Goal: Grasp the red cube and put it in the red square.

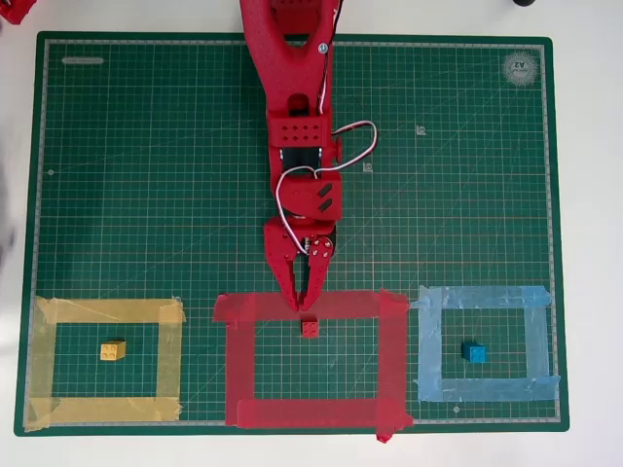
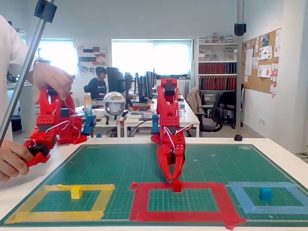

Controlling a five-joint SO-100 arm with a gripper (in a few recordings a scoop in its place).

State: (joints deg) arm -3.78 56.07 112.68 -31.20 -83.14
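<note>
The small red cube (image 1: 310,329) sits flat on the green mat (image 1: 146,195), just inside the top strip of the red square (image 1: 243,360), a wide tape outline along the mat's bottom edge.

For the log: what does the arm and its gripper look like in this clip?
The arm is bright red plastic throughout, built of blocky segments. One boxy link carries a row of small round holes. A red and white cable loops out beside the wrist. A silver screw sits near the upper link, and dark slots mark the wrist housing. The gripper has two tapering, pointed red fingers with a round hub at one finger's base.
</note>
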